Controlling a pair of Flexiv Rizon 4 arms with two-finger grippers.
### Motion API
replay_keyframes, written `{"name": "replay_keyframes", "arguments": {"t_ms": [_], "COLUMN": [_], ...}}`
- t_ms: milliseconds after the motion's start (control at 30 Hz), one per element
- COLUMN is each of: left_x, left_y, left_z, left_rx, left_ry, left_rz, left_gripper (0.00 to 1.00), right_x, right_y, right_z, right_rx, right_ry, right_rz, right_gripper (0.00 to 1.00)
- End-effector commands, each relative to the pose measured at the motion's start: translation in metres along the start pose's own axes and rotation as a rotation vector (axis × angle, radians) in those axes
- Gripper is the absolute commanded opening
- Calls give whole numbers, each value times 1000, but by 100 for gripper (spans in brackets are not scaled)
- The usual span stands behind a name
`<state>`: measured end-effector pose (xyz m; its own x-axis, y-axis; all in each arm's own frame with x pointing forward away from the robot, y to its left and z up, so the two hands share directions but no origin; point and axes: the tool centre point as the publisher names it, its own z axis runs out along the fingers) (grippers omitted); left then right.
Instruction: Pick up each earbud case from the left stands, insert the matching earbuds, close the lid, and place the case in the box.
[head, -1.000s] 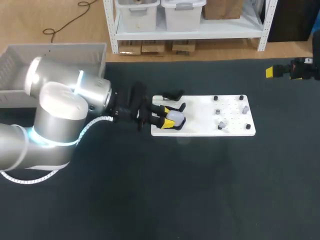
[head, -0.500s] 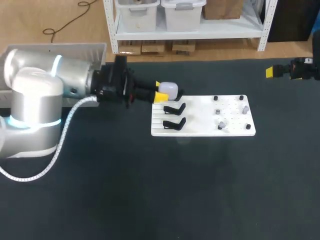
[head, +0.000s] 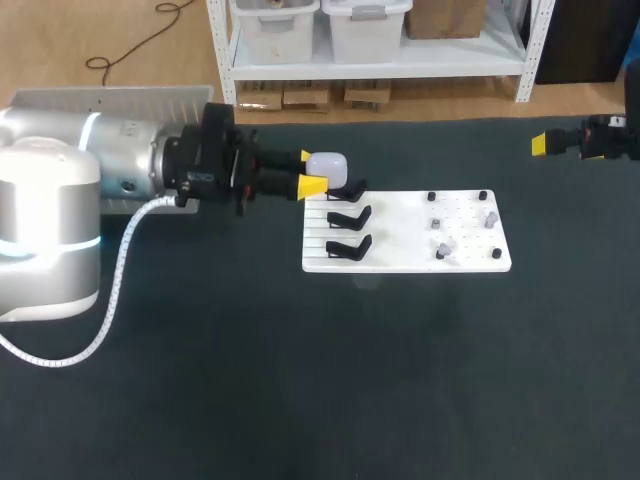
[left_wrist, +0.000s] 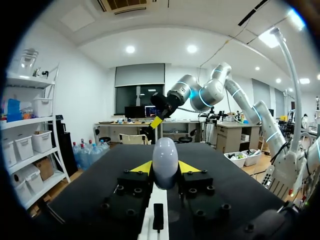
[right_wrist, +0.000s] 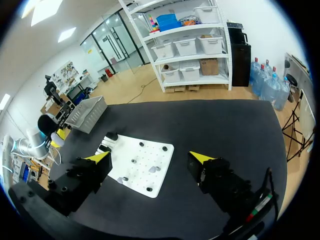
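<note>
White plastic, rounded: earbud case (head: 327, 166), one. My left claw (head: 310, 171) was narrowly parted and clamped on it from two sides. The case hung in the air near the stand end of the board, touching nothing else.

Handling note, my judgement. The step in hand was carrying the case to where earbuds could go in.
- The grip looked to sit low on the body, which suited the step, since the lid must stay free to swing.
- The case wanted holding level and steady.
- Squeezing harder seemed unwise, as a smooth shell could squirt out.
- My right claw (right_wrist: 150, 158) stood wide open, holding nothing, well apart at the far edge of the tabletop (head: 400, 380). It would have to come across for the fitting.

Count:
- Board, white (head: 400, 262): one, flat on the tabletop.
- Stands, black (head: 349, 216): three, in a row at the board's left end, all bare.
- Small dark or grey pieces (head: 443, 250) on the board's right half: about six, too small to tell earbuds from pegs.
- Box, pale and slatted (head: 120, 98): one, behind my left arm. I could not see into it.
</note>
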<state>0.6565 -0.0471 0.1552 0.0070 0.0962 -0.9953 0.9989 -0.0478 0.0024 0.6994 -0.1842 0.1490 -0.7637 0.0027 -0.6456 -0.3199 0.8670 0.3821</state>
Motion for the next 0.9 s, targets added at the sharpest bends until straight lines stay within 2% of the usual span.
{"name": "replay_keyframes", "arguments": {"t_ms": [33,533,700,900], "left_x": [0,0,-4,-5], "left_y": [-2,-5,-13,-12], "left_z": [0,1,5,7], "left_rx": [-7,-15,-34,-43], "left_ry": [0,11,-38,-65], "left_rz": [1,14,22,23], "left_gripper": [0,0,0,0], "right_x": [0,0,3,18], "right_y": [0,0,18,50], "right_z": [0,0,2,-8], "right_rx": [0,0,-11,-23], "right_ry": [1,1,5,16], "right_rz": [0,0,-41,-91], "right_gripper": [100,100,100,100]}}
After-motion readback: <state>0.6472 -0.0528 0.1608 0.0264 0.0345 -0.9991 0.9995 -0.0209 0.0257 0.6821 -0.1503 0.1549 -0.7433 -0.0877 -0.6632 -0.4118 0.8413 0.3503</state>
